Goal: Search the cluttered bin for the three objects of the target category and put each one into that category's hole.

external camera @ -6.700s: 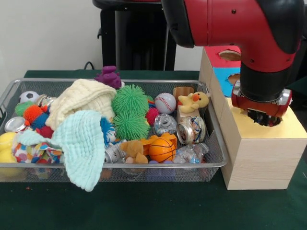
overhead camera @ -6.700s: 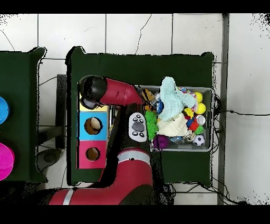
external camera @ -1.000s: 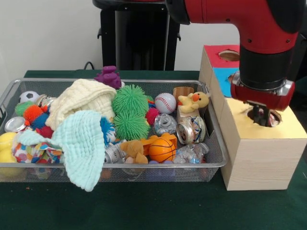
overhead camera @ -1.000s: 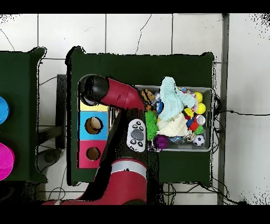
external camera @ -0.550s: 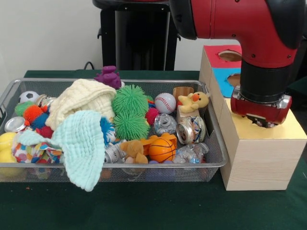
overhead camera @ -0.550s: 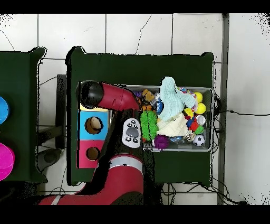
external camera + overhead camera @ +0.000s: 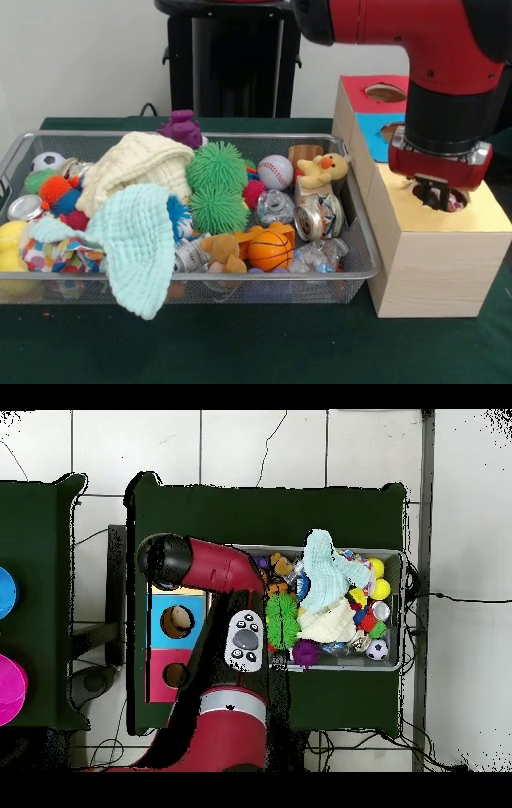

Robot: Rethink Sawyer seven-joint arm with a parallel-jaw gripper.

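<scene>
One printed cloth [image 7: 50, 254] you can see lies in the cluttered bin [image 7: 362, 268] at its front left corner, while the gripper [image 7: 438, 194] hangs over the yellow-topped hole [image 7: 453, 200], grip unreadable, so work remains.

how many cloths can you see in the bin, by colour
mint cloth: 1
cream cloth: 1
printed cloth: 1
total showing: 3
</scene>
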